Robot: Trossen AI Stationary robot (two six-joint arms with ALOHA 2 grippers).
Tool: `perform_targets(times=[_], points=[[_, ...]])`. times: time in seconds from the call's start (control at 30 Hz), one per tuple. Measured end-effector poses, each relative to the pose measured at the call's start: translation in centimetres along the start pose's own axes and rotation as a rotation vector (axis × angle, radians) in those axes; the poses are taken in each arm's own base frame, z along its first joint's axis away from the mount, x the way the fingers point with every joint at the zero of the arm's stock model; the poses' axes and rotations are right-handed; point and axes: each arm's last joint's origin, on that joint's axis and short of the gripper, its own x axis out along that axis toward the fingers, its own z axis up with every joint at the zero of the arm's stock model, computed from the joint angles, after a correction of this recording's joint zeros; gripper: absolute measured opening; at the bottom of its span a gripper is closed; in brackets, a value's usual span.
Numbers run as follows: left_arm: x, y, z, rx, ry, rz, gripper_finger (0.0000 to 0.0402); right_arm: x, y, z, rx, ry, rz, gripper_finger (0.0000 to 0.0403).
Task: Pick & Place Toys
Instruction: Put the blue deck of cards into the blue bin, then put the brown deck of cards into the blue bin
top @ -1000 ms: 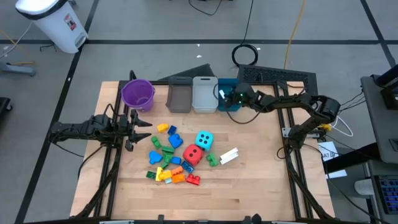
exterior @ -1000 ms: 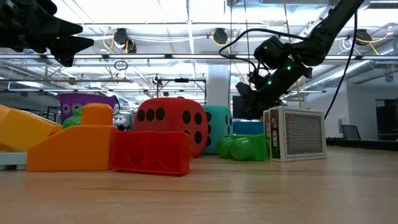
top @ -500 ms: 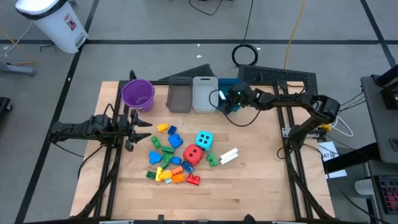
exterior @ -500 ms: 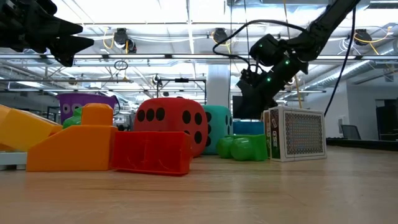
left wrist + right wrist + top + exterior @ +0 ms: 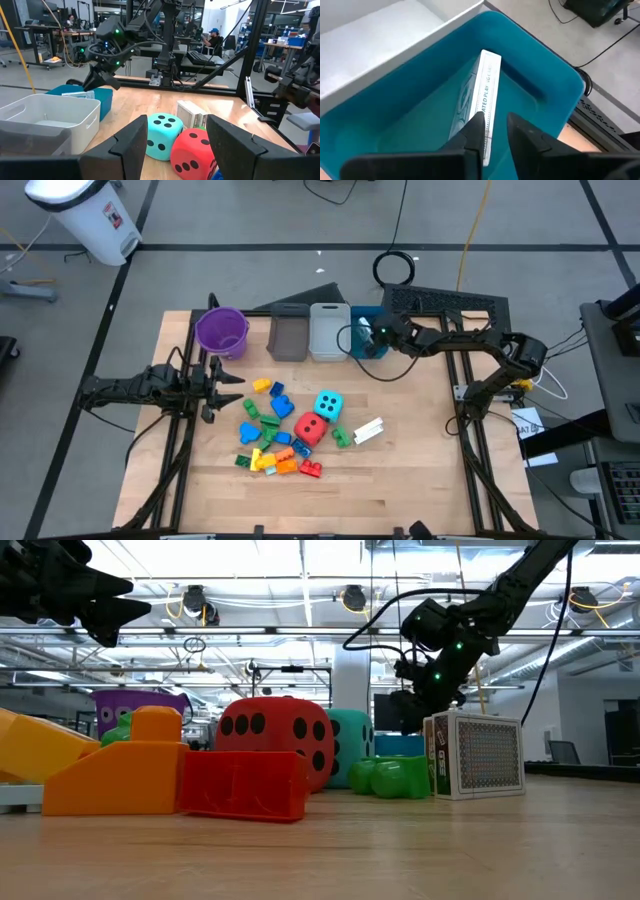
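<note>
High view: overhead, angled down, far enough to take in whole table (image 5: 400, 470) plus surrounding floor.
Low view: at tabletop level, very close to red brick (image 5: 243, 785), facing across toward red die (image 5: 275, 743) and room behind.
Left wrist view: close behind red die (image 5: 194, 150), facing across table toward blue bin (image 5: 95, 96).
Right wrist view: directly above blue bin (image 5: 545, 65), very near, angled down inside.
Shared: red die (image 5: 311, 430) in high, low, left wrist; blue bin (image 5: 360, 348) in high and both wrist views.
</note>
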Motion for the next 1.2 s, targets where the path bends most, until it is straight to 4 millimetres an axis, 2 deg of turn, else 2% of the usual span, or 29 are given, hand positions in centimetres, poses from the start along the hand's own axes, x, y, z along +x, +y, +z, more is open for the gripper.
perform_targets(times=[0.33,0.6,0.73,0.9,1.07,1.2], points=[[0.0,0.0,0.0,0.000,0.000,0.000,0.0209,0.3,-1.0,-1.1,0.005,0.116,-0.043,0.0015],[0.0,0.0,0.0,0.000,-0.001,0.000,0.0209,-0.6,-0.5,-0.3,-0.023,0.057,0.082,0.0005],[0.0,0.0,0.0,0.000,-0.001,0.000,0.0209,-2.8,0.1,0.6,-0.057,-0.009,0.141,0.0013],[0.0,0.0,0.0,0.000,0.000,0.000,0.0209,-7.0,2.1,0.9,-0.151,-0.084,0.420,0.0032],[0.0,0.0,0.0,0.000,0.000,0.000,0.0209,-10.5,5.0,-1.8,-0.336,-0.131,0.741,0.0066],[0.0,0.0,0.0,0.000,-0.001,0.000,0.0209,-12.1,7.0,-5.5,-0.473,-0.129,0.872,0.0115]])
